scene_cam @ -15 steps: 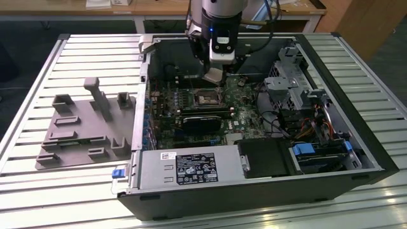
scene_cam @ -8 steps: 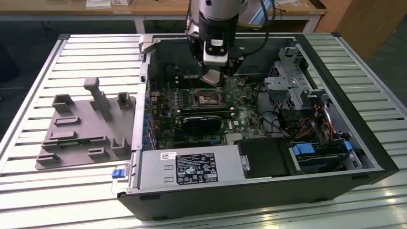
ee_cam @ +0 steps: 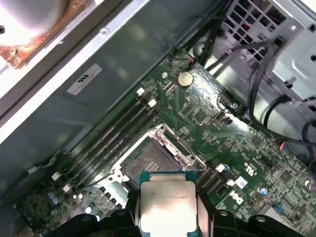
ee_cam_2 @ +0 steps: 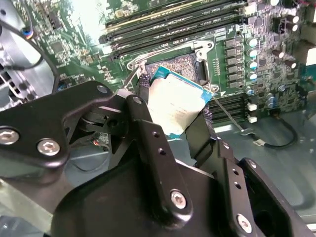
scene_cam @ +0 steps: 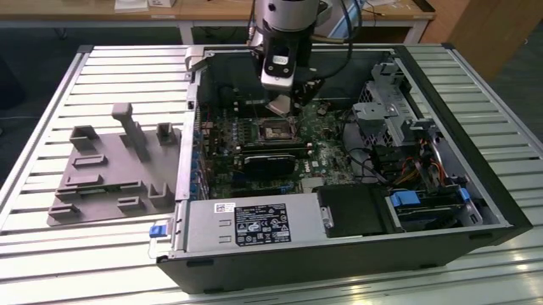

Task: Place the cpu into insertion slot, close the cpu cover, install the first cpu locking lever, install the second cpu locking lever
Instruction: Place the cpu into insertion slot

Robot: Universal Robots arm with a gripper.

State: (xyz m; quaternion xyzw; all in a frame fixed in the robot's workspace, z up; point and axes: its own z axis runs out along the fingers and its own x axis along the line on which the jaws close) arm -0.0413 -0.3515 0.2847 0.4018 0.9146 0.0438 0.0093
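The cpu (ee_cam: 165,202) sits clamped in the gripper (scene_cam: 283,107) above the insertion slot (ee_cam: 150,160).

Even light, scattered white glare

Black jointed fingers (ee_cam_2: 154,148), silver screws (ee_cam_2: 178,199), pale grey wrist (scene_cam: 288,14)
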